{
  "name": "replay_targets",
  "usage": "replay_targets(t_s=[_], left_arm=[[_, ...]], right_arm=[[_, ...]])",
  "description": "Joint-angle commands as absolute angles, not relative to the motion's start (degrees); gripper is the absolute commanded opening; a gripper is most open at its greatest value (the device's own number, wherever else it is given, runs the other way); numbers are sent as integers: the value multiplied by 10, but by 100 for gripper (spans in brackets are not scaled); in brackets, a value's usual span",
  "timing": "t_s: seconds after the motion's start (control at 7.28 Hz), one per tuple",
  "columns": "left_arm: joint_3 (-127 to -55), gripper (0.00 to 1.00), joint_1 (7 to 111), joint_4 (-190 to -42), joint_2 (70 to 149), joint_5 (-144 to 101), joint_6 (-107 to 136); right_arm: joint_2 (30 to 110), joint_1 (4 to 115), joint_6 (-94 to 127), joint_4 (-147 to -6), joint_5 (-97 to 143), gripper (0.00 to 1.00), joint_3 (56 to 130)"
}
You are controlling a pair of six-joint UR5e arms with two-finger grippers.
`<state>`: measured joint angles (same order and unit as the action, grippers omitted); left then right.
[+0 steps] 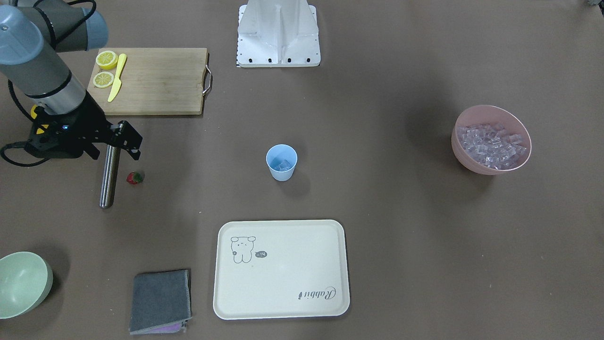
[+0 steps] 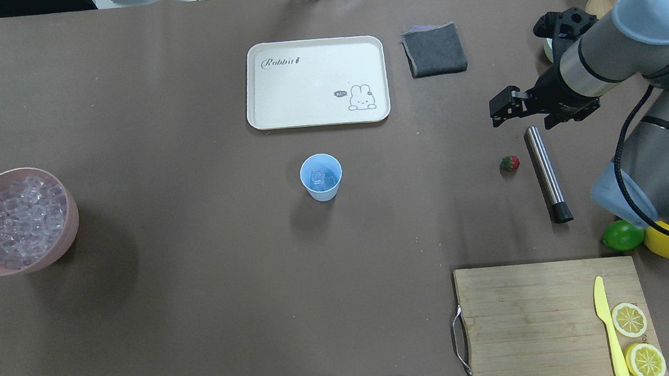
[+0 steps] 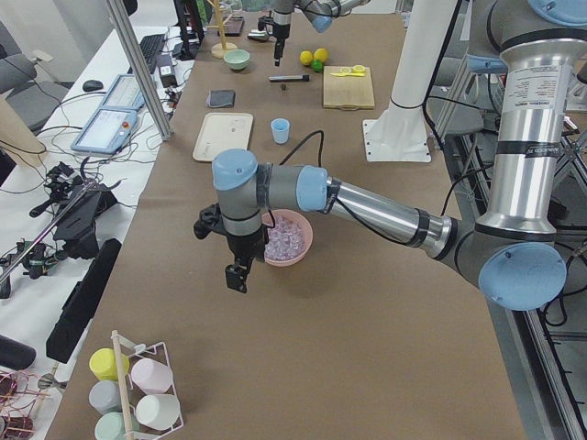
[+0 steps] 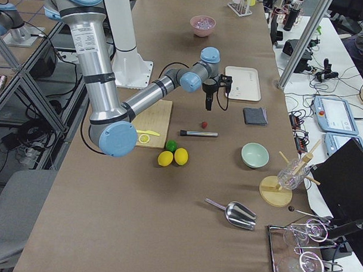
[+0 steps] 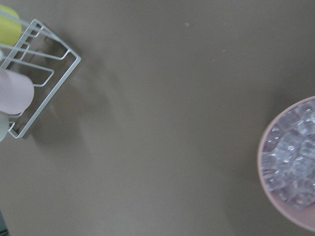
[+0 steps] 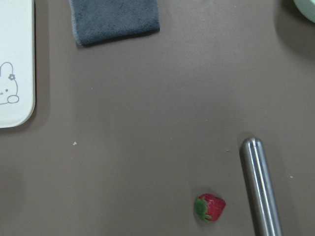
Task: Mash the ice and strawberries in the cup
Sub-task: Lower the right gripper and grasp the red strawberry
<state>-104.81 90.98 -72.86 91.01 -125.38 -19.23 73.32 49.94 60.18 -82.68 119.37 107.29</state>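
Closest to the front-facing camera, a cream tray (image 1: 283,278) is lying flat on the brown worktop (image 1: 401,236). A folded grey cloth (image 1: 160,300) is lying beside it, and a pale green bowl (image 1: 21,283) is sitting at the corner beyond the cloth. Past the tray, the cup (image 1: 281,163) is standing upright in the middle of the worktop, with a few pieces of ice (image 2: 321,178) lying in its bottom. Well off to one side, a pink bowl (image 1: 488,171) is holding a heap of more cubes.

The strawberry (image 1: 135,177) is lying on the bare worktop, well apart from the cup and just beside a steel rod (image 1: 109,177) that is lying flat. The right hand (image 1: 130,141) is hanging in the air near the strawberry and the rod, pointing down; its fingers are wide apart. The left hand (image 3: 238,278) is hovering above the worktop close to the pink bowl, and it is wide open too. A wooden board (image 1: 160,80) is carrying two lemon halves (image 1: 104,69) and a yellow knife (image 1: 117,78).
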Motion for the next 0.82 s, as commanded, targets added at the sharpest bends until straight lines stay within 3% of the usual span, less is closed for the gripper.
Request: replay_targets(t_s=[0.0,0.41,0.69], left_arm=[[-1034,100,951,-776,853,-1254,-201],[-1027,100,952,-842,822,-1303,-200],[-1027,100,952,-886,805,-1308,-200]], right_arm=[[693,488,606,-832,1190,100,1027],[665,476,588,-825,1173,100,944],[708,475,559,-795,1172,100,954]])
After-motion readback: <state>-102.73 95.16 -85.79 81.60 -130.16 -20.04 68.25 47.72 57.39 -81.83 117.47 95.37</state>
